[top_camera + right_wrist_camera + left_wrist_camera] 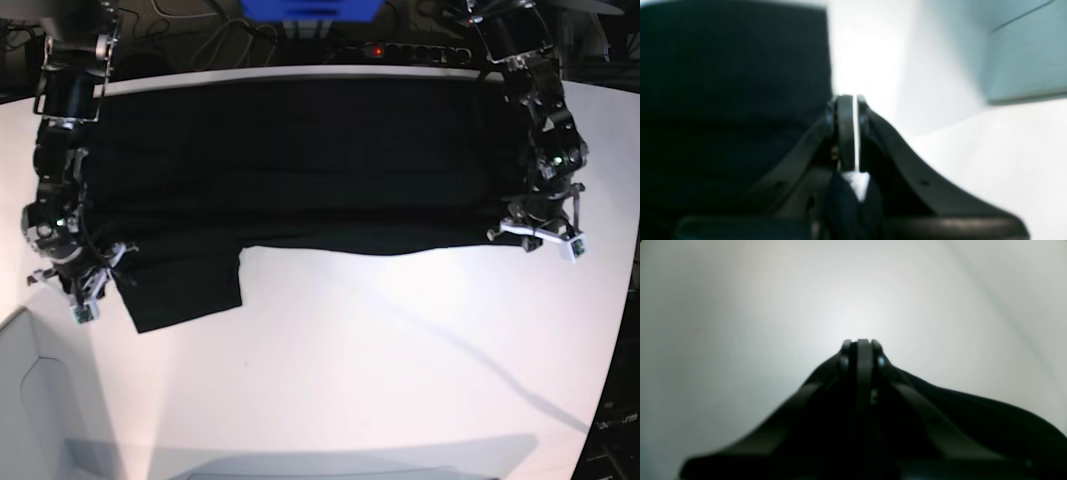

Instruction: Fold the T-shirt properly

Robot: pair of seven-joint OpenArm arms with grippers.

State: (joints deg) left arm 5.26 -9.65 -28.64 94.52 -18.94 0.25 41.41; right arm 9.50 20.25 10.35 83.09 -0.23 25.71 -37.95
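The black T-shirt (300, 170) lies spread across the far half of the white table (350, 350), one sleeve hanging toward the front left. My left gripper (535, 237) sits at the shirt's right front edge. In the left wrist view its fingers (863, 341) are shut, with black cloth (990, 420) rising up to them. My right gripper (95, 275) is at the left edge by the sleeve. In the right wrist view it (851, 100) is shut, with dark cloth (723, 83) to its left and a fold bunched low between the fingers.
A grey bin (30, 400) stands at the table's front left corner and shows as a pale blue-grey wall (1023, 50) in the right wrist view. A power strip (400, 50) with cables runs behind the table's far edge.
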